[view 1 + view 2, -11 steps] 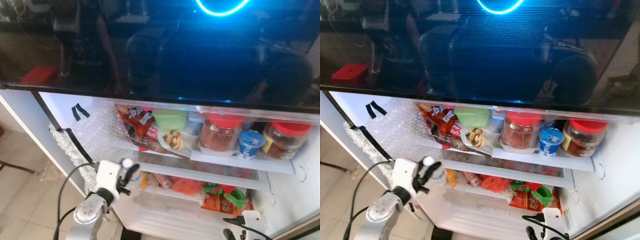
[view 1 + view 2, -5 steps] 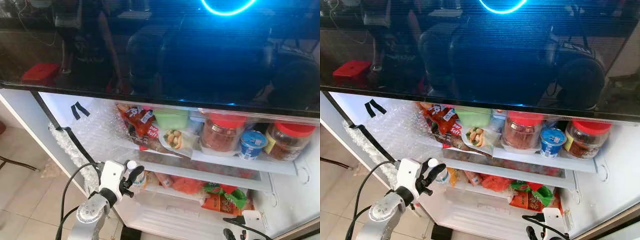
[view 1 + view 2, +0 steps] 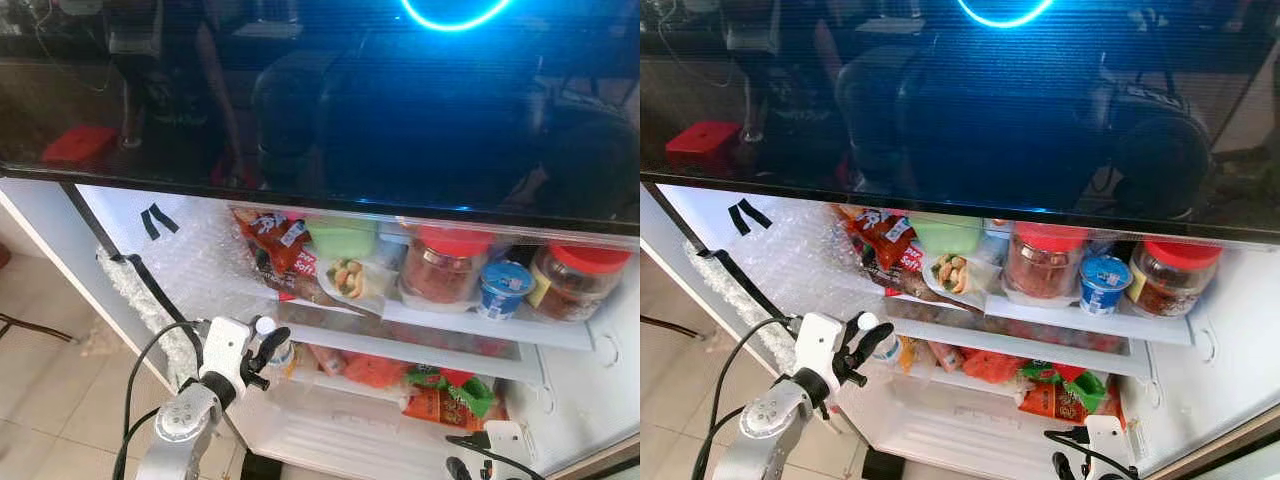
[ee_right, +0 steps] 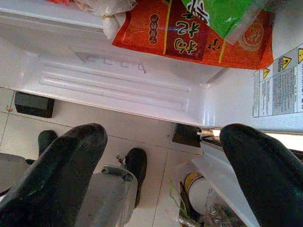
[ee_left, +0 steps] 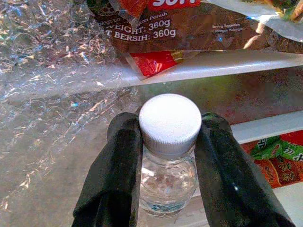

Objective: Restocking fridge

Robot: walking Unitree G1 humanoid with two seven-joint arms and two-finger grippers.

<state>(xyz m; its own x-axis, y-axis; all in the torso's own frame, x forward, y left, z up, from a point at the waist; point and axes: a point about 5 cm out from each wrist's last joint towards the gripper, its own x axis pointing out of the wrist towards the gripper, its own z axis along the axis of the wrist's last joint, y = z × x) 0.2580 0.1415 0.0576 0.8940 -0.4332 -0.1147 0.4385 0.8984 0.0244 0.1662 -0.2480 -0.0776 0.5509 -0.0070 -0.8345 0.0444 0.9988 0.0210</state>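
Left gripper (image 5: 168,156) clamps a small clear bottle (image 5: 169,179) with ribbed white cap (image 5: 170,124) at the open fridge's (image 3: 330,430) left edge, beside crinkled bubble wrap (image 5: 52,94). Right gripper (image 4: 156,175) hangs low, fingers spread apart, grasping nothing. Its wrist view adds glossy orange snack packet (image 4: 189,38) and tiled floor.

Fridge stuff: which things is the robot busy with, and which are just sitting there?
Busy with:
left pincer shut on the water bottle
fridge shelf

Just sitting there:
red-lid jars
yogurt cup
green tub
snack bags
right pincer, open

Left gripper (image 5: 168,142) jaws clamped; right gripper (image 4: 161,156) low, jaws apart
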